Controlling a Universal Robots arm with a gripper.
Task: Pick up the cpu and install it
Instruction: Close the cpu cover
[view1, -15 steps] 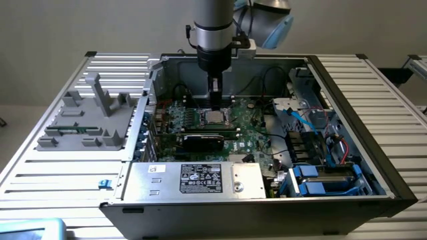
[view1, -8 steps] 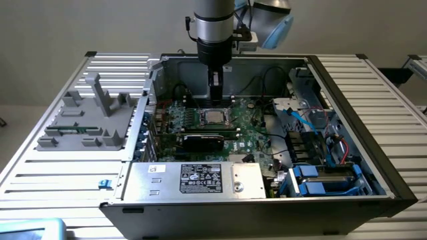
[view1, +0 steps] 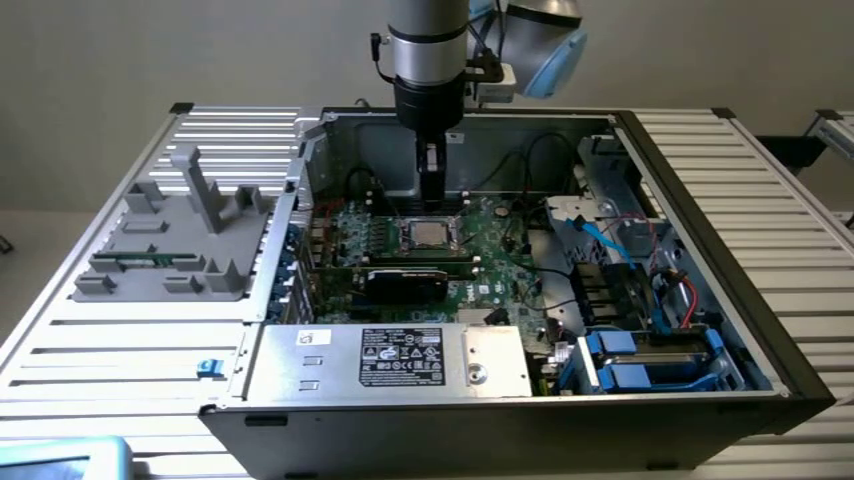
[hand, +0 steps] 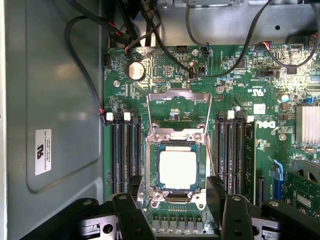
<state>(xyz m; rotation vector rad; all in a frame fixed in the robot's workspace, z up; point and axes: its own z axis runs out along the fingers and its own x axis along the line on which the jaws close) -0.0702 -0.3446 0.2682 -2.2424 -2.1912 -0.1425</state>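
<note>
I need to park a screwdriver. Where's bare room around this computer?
Free: slatted table on the exterior view's right of the case, and nearer the camera than the grey tray. Crowded: around the cpu, among memory slots and cables.

**Slatted bench against a bare wall**

A silver slatted aluminium work table (view1: 761, 190) spans the scene before a plain grey-beige wall (view1: 200, 50). Pale floor (view1: 34, 260) shows at the exterior view's left, and a second slatted metal bench (view1: 838, 130) stands at its far right. The light is soft and even.
</note>
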